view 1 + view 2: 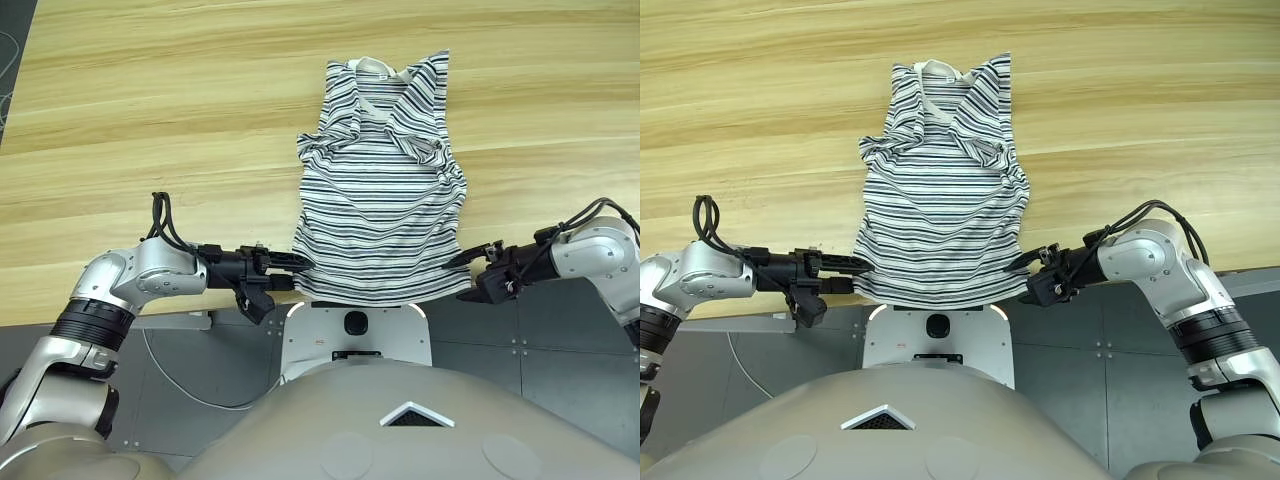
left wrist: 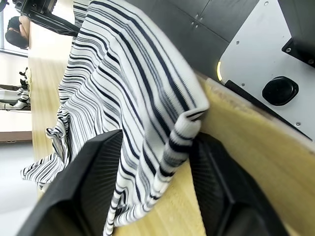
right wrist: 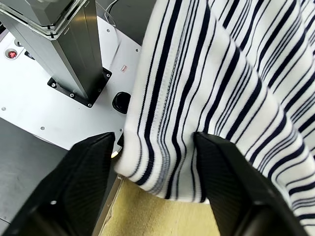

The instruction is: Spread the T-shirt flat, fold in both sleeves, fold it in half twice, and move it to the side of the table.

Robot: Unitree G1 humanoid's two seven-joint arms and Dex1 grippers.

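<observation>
The black-and-white striped T-shirt (image 1: 380, 190) lies on the wooden table (image 1: 150, 120), collar at the far end and crumpled around the shoulders. Its hem hangs slightly over the table's near edge. My left gripper (image 1: 290, 272) is at the hem's left corner, open, with the bunched corner (image 2: 182, 132) between its black fingers (image 2: 93, 196). At the hem's right corner is my right gripper (image 1: 468, 275), also open. There the hem edge (image 3: 162, 147) drapes into the gap between the fingers (image 3: 88, 182).
Bare wood stretches left, right and beyond the shirt. Below the near table edge are a white base plate (image 1: 355, 335), grey floor panels (image 1: 560, 360) and a loose cable (image 1: 190, 390).
</observation>
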